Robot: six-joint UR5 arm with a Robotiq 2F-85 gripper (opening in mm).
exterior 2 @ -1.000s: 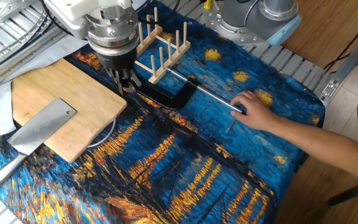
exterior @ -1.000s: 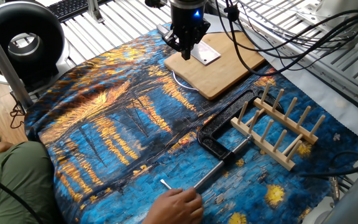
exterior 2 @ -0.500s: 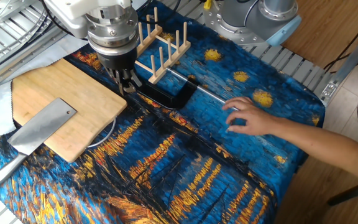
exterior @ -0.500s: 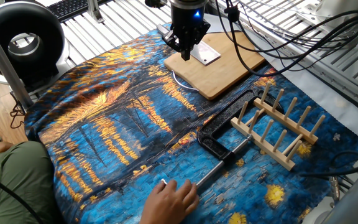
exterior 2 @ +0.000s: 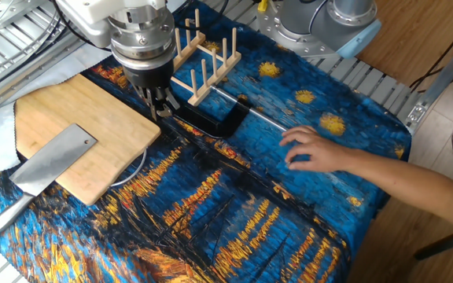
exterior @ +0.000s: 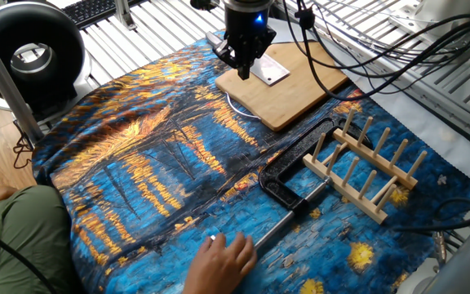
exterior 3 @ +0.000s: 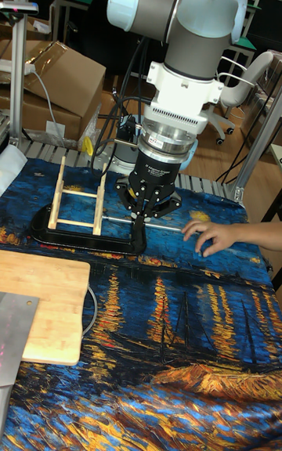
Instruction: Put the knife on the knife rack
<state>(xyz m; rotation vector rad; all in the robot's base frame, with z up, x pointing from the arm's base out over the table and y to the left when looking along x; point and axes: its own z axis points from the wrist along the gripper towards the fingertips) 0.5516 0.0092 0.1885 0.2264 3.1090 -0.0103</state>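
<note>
The knife (exterior 2: 53, 161), a broad silver cleaver, lies flat on the wooden cutting board (exterior 2: 93, 118), its steel handle hanging off onto the cloth. Part of the knife's blade (exterior: 272, 72) shows beside the gripper, and the knife (exterior 3: 12, 333) also shows at the left edge. The knife rack (exterior: 365, 167) (exterior 2: 203, 59) (exterior 3: 78, 200) stands upright on the blue cloth. My gripper (exterior 2: 162, 110) (exterior: 243, 70) (exterior 3: 149, 214) hangs over the board's edge nearest the rack, shut and holding nothing.
A black clamp (exterior: 288, 184) (exterior 2: 219, 118) with a steel rod lies beside the rack. A person's hand (exterior 2: 317, 149) (exterior: 223, 261) (exterior 3: 207, 236) rests on the cloth by the rod's end. A grey loop handle sticks out from the board.
The person's hand has shifted slightly on the cloth near the rod's end. The arm and the knife have not moved.
</note>
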